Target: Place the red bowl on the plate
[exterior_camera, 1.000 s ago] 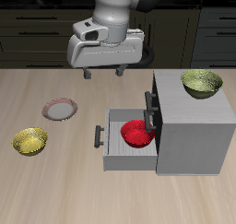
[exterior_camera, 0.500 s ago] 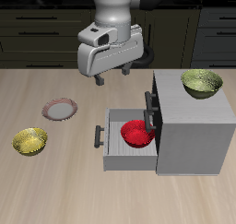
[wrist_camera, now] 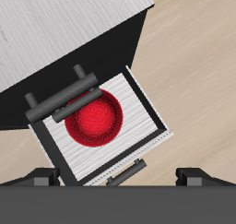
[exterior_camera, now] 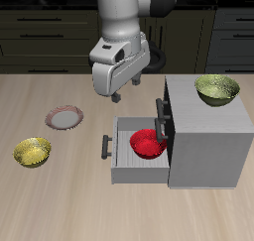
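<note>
red bowl [exterior_camera: 147, 144] is seen in open drawer [exterior_camera: 121, 162] | gripper [exterior_camera: 120, 92] held above, fingers apart, empty | risk: drawer wall may be struck during descent

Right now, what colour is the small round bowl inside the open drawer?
Bright red; the glossy round bowl shows best in the wrist view.

From my wrist cam I see the red bowl [wrist_camera: 92, 118] sitting in the open drawer [wrist_camera: 147, 117] of the grey cabinet [wrist_camera: 64, 29], wood surface [wrist_camera: 198, 53] alongside.
</note>
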Motion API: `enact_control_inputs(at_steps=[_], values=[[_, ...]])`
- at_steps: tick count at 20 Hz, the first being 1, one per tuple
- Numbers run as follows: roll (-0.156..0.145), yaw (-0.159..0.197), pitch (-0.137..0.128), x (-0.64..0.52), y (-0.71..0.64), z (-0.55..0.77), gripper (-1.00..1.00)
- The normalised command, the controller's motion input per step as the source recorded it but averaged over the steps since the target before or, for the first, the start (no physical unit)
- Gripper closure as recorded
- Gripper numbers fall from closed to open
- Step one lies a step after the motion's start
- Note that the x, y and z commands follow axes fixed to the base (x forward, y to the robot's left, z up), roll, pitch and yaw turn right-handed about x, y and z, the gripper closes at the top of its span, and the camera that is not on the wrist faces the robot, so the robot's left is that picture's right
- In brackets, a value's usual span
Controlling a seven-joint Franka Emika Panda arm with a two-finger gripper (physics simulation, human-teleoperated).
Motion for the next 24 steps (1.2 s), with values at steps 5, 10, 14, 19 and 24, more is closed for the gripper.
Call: enact_control_inputs(at_steps=[5, 10, 14, 19, 24], values=[[0.035, 0.25, -0.023, -0.03, 0.07, -0.02, -1.0], [0.026, 0.19, 0.062, -0.05, -0.04, -0.15, -1.0], [0.05, 0.19, 0.078, -0.07, 0.06, -0.22, -1.0], [0.026, 0.113, 0.01, -0.06, 0.03, 0.01, -1.0], [-0.01, 0.072, -0.022, -0.07, -0.08, 0.02, -1.0]])
